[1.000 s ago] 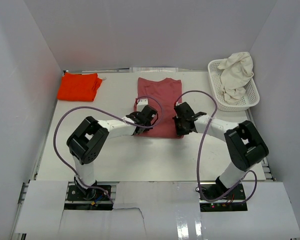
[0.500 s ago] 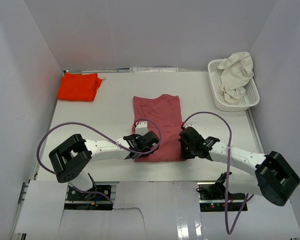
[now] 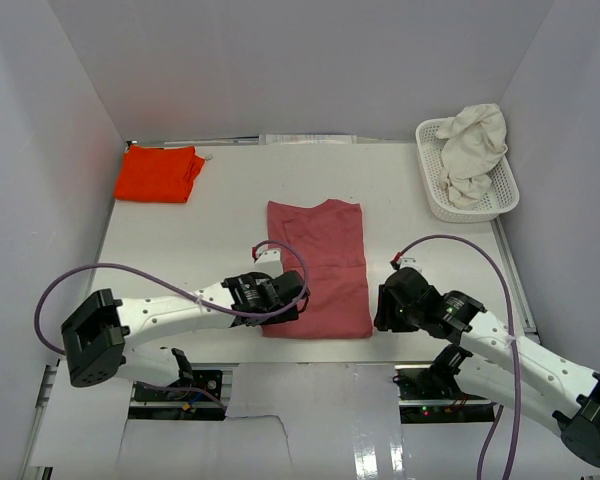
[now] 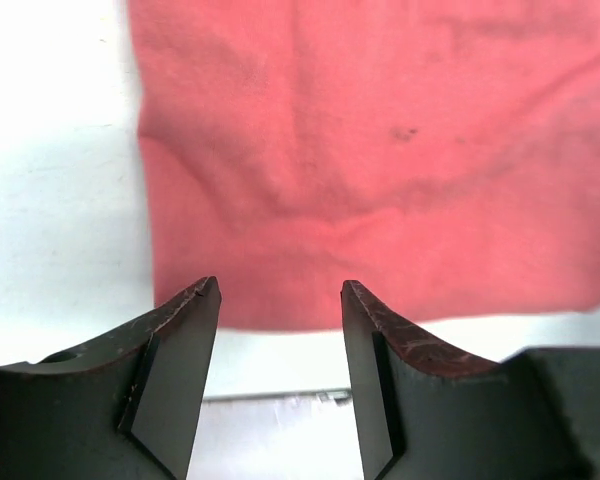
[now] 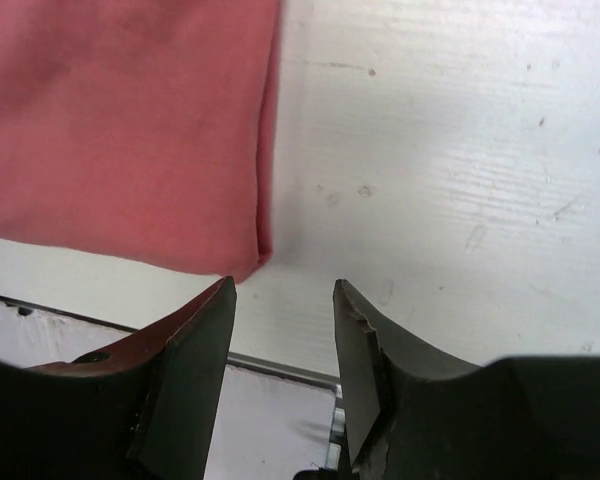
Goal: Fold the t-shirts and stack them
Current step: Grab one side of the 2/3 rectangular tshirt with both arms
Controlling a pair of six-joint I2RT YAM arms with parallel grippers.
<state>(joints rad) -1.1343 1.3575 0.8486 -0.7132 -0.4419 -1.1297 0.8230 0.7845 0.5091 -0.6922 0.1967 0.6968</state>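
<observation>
Between parted left tool (image 4: 280, 290) and right tool (image 5: 284, 285), rose-red t-shirt (image 3: 320, 262) lying flat

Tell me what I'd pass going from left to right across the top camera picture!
orange-red shirt → rose-red shirt → right hand → white basket

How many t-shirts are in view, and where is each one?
3. The rose-red t-shirt lies flat in the middle, near side; the orange-red t-shirt lies folded at the far left corner; the cream-white t-shirt is bunched in the basket, far right. The basket may hide more.
</observation>
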